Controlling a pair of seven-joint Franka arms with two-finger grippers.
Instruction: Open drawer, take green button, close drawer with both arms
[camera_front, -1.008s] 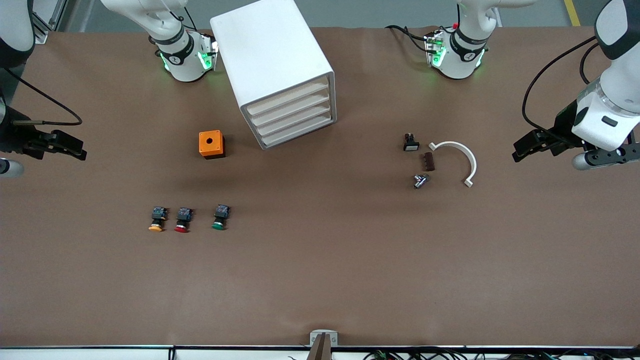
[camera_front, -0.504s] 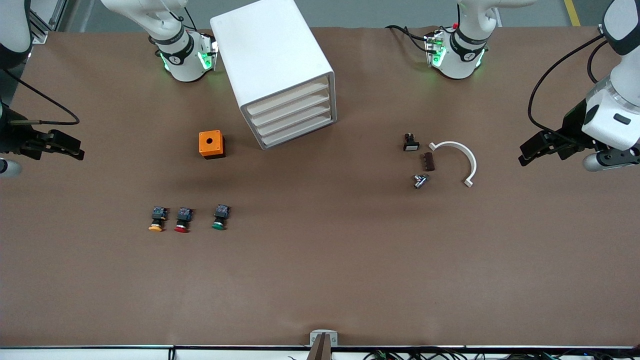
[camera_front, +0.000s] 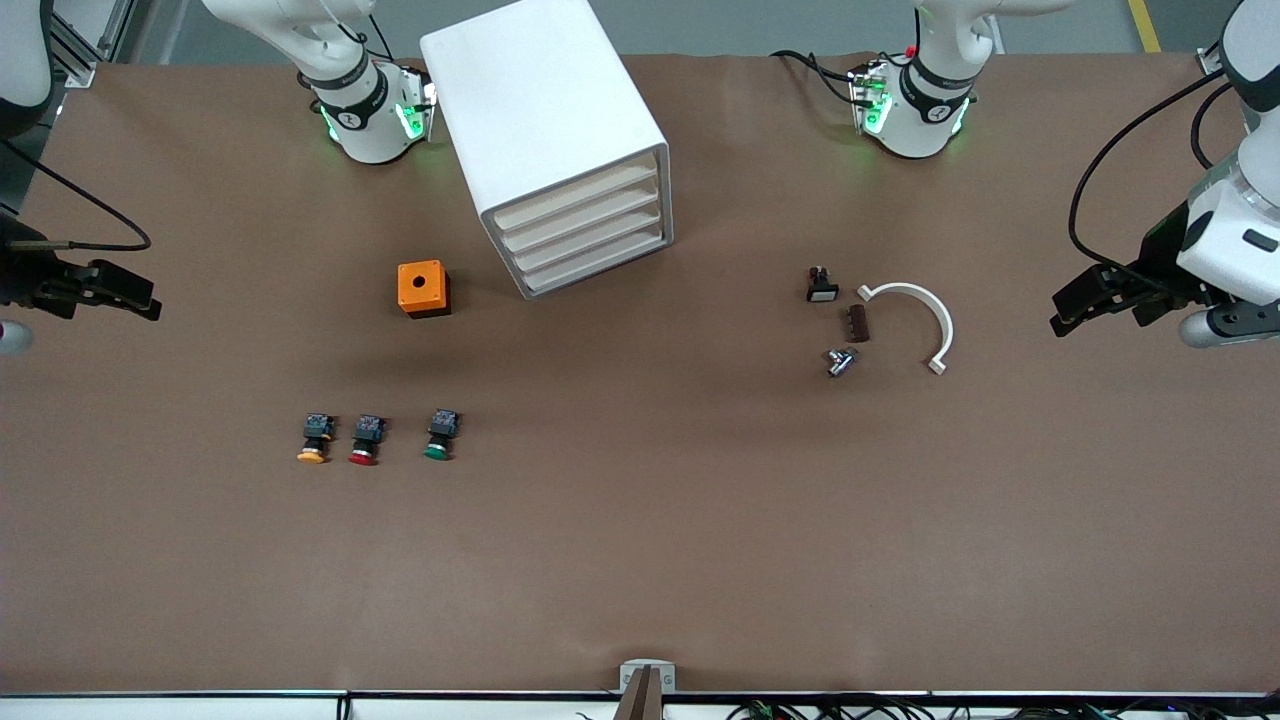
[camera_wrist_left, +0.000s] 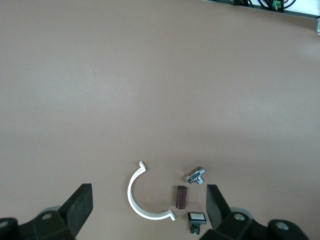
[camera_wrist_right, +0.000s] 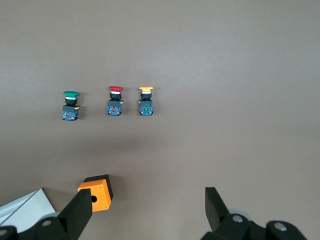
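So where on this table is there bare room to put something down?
The widest bare stretch lies nearer the front camera than the three buttons. Another lies between the cabinet and the white clip. It is crowded around that clip, and between the orange box and the cabinet.

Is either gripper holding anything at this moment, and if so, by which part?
Nothing is held. The left gripper and the right gripper both hang open and empty above the table's two ends; the green button lies untouched on the table.
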